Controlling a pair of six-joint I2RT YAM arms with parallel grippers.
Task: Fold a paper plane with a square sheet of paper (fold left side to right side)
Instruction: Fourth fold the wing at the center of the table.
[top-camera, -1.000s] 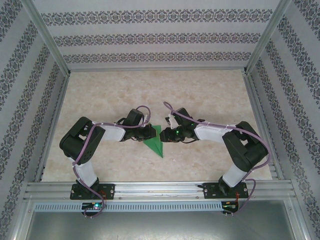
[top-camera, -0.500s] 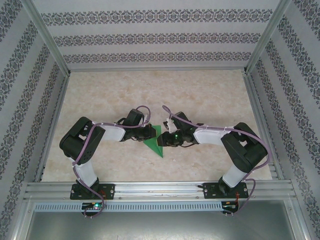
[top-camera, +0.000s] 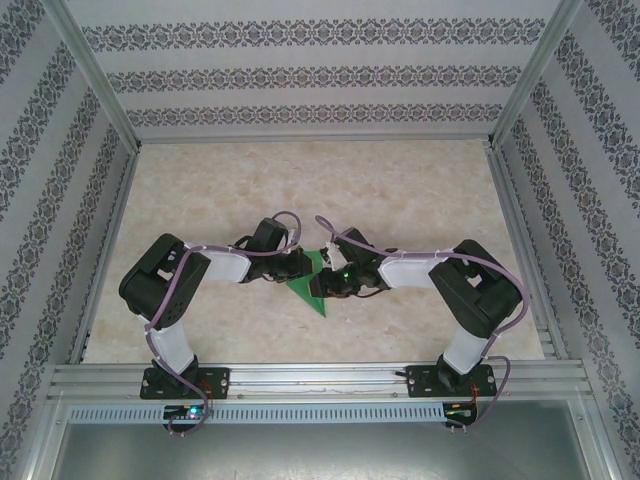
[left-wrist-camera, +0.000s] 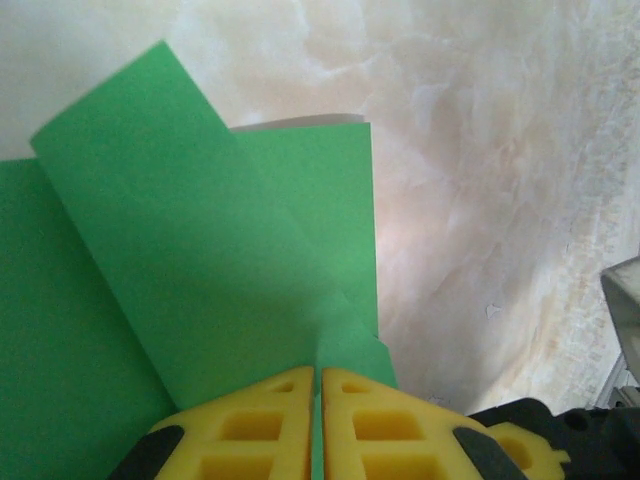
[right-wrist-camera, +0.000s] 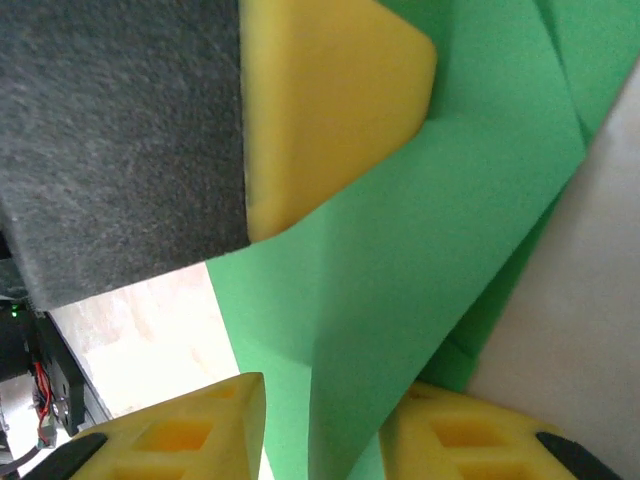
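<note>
Both my grippers met at the green paper (top-camera: 308, 293), which lay half-folded to a point near the middle of the tabletop (top-camera: 420, 190). My left gripper (left-wrist-camera: 318, 375) pinched one folded edge, while my right gripper (right-wrist-camera: 322, 398) stood narrowly apart astride a raised flap. I judged a flap fold was in hand. Next, that flap needed carrying across and creasing flat.

bright, even light, soft shadows — wrist views blurred up close
</note>
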